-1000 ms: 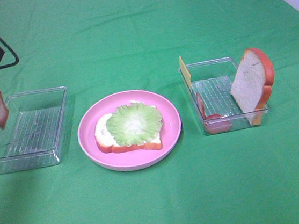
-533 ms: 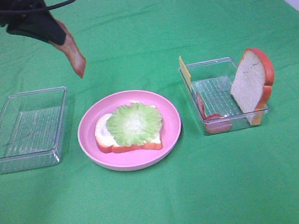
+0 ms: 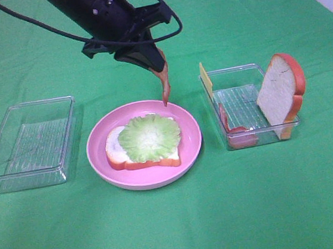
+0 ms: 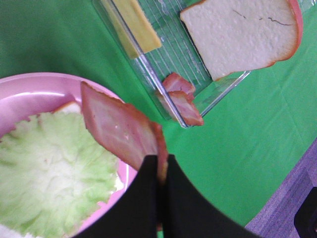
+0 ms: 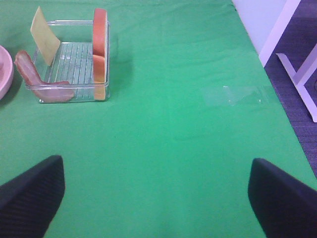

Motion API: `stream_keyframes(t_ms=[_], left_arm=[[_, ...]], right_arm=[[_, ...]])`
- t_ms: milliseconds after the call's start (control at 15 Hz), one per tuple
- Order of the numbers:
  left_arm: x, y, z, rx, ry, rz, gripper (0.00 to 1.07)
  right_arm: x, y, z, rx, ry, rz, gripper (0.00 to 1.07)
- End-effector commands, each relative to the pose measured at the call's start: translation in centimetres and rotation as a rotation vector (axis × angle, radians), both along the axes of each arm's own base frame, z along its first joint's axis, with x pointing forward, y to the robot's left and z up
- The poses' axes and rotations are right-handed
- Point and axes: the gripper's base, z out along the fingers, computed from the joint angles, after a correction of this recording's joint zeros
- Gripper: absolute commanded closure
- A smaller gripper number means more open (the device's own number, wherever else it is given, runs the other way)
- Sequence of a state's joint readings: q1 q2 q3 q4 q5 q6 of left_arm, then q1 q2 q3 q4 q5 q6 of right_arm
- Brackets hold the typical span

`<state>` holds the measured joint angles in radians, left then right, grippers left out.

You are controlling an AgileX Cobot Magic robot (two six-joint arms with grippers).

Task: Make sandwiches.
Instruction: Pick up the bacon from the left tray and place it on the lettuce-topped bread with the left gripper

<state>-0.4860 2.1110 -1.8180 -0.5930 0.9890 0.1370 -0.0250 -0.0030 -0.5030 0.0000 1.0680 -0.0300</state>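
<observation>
Red-brown toy bacon strip (image 3: 164,84) hangs from the left gripper (image 3: 154,63), jaws shut tight on its top end, lower tip just above the far rim of the round pink plate (image 3: 97,153) mid-table. Step in hand, prob.: bacon onto the pale green lettuce leaf (image 3: 150,137), which lies on a white crusted bread slice (image 3: 115,155). Next: come nearer, lower, lay flat, release. Clear ribbed tray (image 3: 232,68) toward the right edge: yellow cheese slice (image 3: 206,79), more bacon (image 3: 238,137), 2nd bread slice (image 3: 278,92) leaning upright. Clear tray (image 3: 38,103) toward the left edge: nothing seen in it. Right gripper (image 5: 156,198) wide apart, holding nothing, over green cloth (image 5: 163,124).
</observation>
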Motion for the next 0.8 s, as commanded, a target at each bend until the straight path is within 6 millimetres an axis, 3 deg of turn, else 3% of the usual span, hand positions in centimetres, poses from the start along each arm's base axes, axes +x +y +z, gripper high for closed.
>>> stream_keyframes(t_ms=[67, 400, 800], left_arm=[[-0.4, -2.6, -1.5, -0.017, 0.038, -0.040, 1.07], [-1.5, -4.4, -3.0, 0.007, 0.078, -0.073, 1.07], [-1.6, -3.1, -4.1, 0.182, 0.133, -0.034, 1.07]], right_arm=[[0.1, -0.1, 0.1, 0.004, -0.008, -0.011, 0.11], [0.1, -0.1, 0.1, 0.004, -0.008, -0.011, 0.11], [0.1, -0.1, 0.1, 0.004, -0.008, -0.011, 0.11]])
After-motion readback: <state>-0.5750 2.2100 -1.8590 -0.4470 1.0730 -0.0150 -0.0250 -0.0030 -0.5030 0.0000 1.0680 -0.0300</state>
